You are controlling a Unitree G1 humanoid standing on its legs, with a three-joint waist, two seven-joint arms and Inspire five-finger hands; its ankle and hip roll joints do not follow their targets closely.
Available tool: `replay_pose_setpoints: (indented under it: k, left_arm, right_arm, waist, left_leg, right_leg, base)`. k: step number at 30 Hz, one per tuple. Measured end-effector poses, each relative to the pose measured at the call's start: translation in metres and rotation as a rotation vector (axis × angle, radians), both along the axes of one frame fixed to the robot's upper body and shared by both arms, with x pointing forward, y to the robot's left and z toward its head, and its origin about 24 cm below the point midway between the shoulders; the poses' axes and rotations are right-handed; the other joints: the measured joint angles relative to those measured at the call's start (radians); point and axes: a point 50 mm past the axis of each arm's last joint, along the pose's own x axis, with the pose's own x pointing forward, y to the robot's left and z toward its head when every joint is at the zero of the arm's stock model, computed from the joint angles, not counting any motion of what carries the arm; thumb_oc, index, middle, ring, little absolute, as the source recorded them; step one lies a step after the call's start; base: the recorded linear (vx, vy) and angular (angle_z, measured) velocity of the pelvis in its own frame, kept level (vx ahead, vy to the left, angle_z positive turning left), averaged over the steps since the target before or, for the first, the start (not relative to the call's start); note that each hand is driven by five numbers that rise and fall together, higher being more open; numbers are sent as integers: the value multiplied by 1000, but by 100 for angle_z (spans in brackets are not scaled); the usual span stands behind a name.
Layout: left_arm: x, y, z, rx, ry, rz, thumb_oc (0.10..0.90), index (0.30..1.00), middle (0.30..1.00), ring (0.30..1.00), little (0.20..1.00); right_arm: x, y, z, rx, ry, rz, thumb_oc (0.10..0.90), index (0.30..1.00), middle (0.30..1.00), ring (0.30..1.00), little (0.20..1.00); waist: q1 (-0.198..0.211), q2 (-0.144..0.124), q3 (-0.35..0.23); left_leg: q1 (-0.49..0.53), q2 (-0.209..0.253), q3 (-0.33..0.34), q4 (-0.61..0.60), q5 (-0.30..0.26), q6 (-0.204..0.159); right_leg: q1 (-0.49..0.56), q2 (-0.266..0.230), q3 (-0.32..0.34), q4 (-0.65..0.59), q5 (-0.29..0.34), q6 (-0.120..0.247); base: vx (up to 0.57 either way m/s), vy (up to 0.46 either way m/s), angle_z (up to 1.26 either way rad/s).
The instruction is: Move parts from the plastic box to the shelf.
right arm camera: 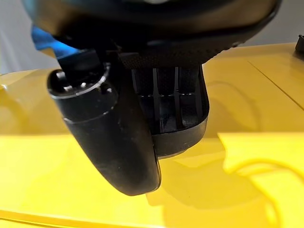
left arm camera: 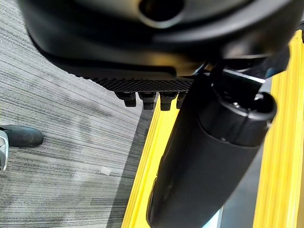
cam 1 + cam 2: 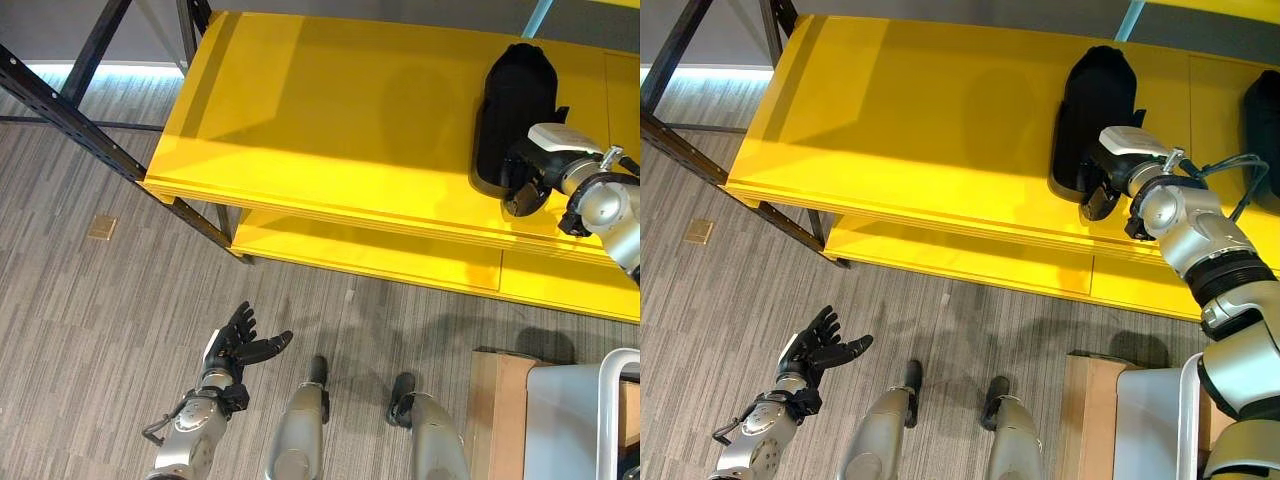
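Note:
A black, rounded part (image 3: 515, 105) lies on the yellow shelf's top board (image 3: 330, 110), toward its right. My right hand (image 3: 528, 180) reaches in from the right, its fingers curled round the part's near end (image 3: 1095, 190). In the right wrist view the part's ribbed end (image 1: 173, 111) sits between the thumb (image 1: 111, 142) and the fingers, resting on the board. My left hand (image 3: 240, 345) hangs low over the floor at the lower left, fingers spread and holding nothing. A pale plastic box (image 3: 575, 420) shows at the lower right corner.
A second black part (image 3: 1262, 110) lies further right on the same board. A lower yellow board (image 3: 380, 255) sits beneath it. Dark metal frame posts (image 3: 60, 105) stand at the left. The box rests on a brown stand (image 3: 500, 410).

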Motion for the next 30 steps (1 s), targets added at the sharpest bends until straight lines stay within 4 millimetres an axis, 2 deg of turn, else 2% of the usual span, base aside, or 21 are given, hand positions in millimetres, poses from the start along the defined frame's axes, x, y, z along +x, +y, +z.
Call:
replay_pose_setpoints:
  k: [6,10,19,22,23,30]
  left_arm:
    - [0,0,0,-4,-3,2,900,1000,1000,1000,1000]
    - [0,0,0,-5,-6,3,900,1000,1000,1000,1000]
    - [0,0,1,-4,-16,5,900,1000,1000,1000,1000]
    - [0,1,1,-4,-16,5,900,1000,1000,1000,1000]
    - [1,0,2,-7,-21,-3,900,1000,1000,1000,1000]
    - [1,0,2,-9,-21,-7,900,1000,1000,1000,1000]
  right_arm:
    - [0,0,4,-7,-9,7,400,300,300,300,300]
    - [0,1,15,-26,-30,10,400,300,300,300,300]
    - [1,4,21,-40,-40,20,400,300,300,300,300]
    - [2,7,26,-67,-43,28,400,300,300,300,300]
    - [2,8,33,-73,-61,31,400,300,300,300,300]
    - [0,4,38,-78,-71,18,400,300,300,300,300]
  waist:
    - [1,2,2]
    - [-1,10,18]
    - [3,11,18]
    - [2,14,21]
    - [2,23,29]
    - [2,23,29]
  left_leg:
    - [0,-3,-4,-9,6,-1]
    - [0,-8,-9,-15,12,-1]
    - [-3,-15,-22,-30,26,-1]
    - [-5,-15,-23,-31,28,-3]
    - [-5,-15,-23,-32,30,-4]
    - [-15,-15,-25,-31,32,-5]
  right_leg:
    - [-1,-3,-4,0,0,0]
    - [-2,-8,-8,2,0,0]
    - [-4,-14,-22,1,-2,-1]
    - [-7,-14,-22,3,-2,-2]
    - [-9,-15,-22,5,-2,-2]
    - [-21,-15,-23,12,-4,-5]
  base:
    - [-5,-5,2]
    - [-6,-13,5]
    - [-10,-11,5]
    - [0,0,0]
    - [0,0,0]
    - [0,0,0]
